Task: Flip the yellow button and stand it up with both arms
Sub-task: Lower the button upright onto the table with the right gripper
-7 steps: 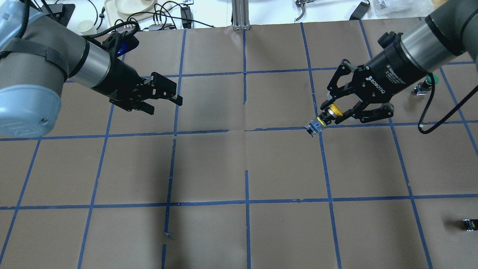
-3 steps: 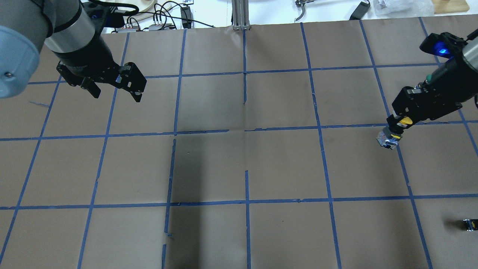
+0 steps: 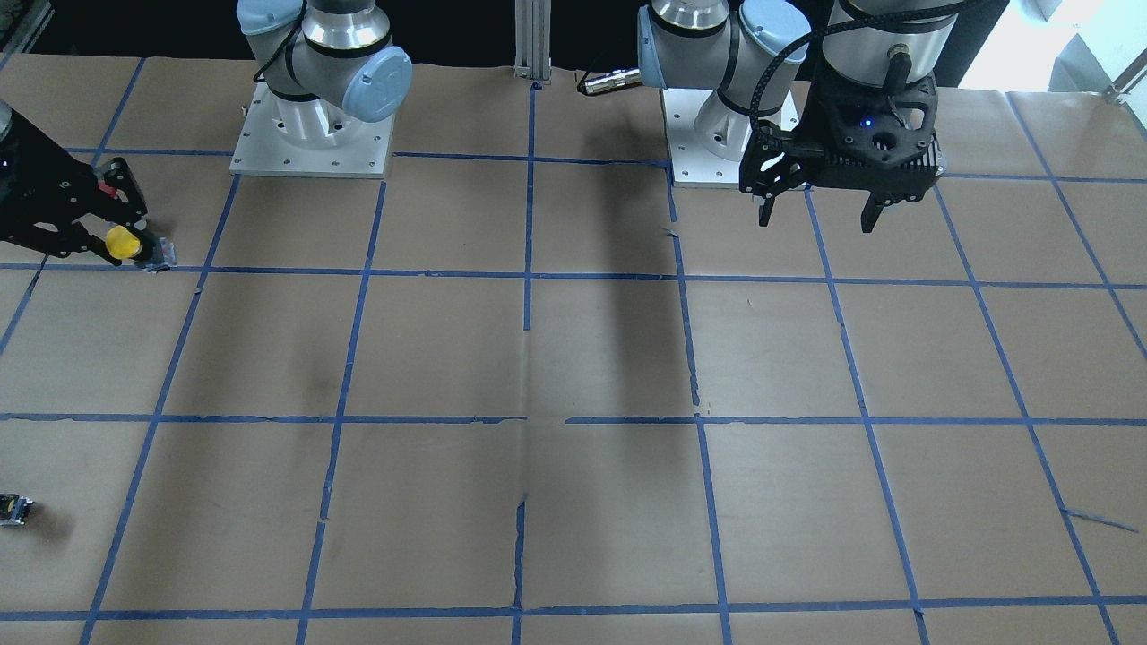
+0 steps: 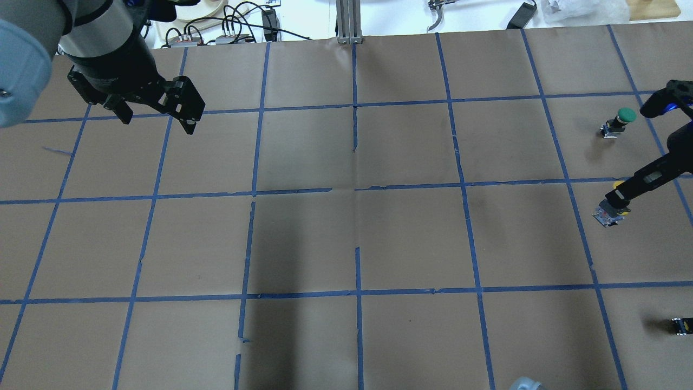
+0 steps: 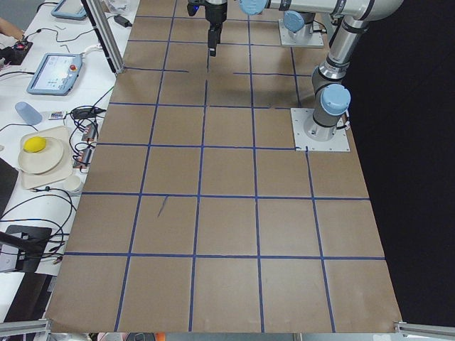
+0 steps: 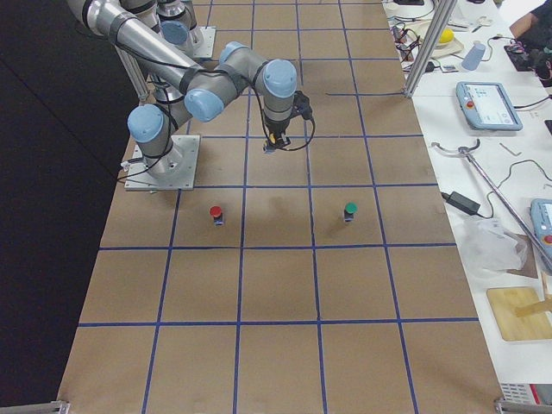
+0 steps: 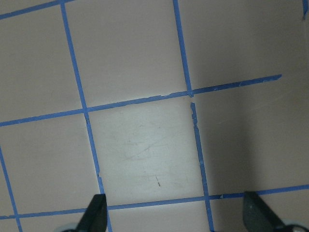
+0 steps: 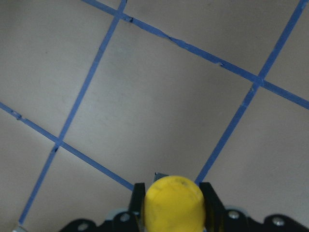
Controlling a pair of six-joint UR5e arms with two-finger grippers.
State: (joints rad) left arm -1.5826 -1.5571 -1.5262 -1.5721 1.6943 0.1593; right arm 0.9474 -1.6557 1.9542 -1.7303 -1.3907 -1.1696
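The yellow button (image 3: 121, 242) has a round yellow cap and a grey-black body (image 4: 607, 213). My right gripper (image 3: 115, 240) is shut on it by the cap, near the table's right end. The body points out from the fingers, tilted and well clear of the brown paper. The right wrist view shows the cap (image 8: 174, 202) between the fingers. This gripper also shows in the overhead view (image 4: 617, 199). My left gripper (image 4: 157, 122) is open and empty, raised over the far left of the table. It also shows in the front-facing view (image 3: 815, 222) and the left wrist view (image 7: 176, 215).
A green-capped button (image 4: 622, 116) stands just beyond the right gripper. A red-capped button (image 6: 216, 212) stands near the right end. Its body shows at the near right edge of the overhead view. Cables and dishes (image 4: 233, 27) lie beyond the table's far edge.
My right gripper has carried the yellow button from mid-table to the right, toward the table's end. My left gripper has swung left and farther away, still open.
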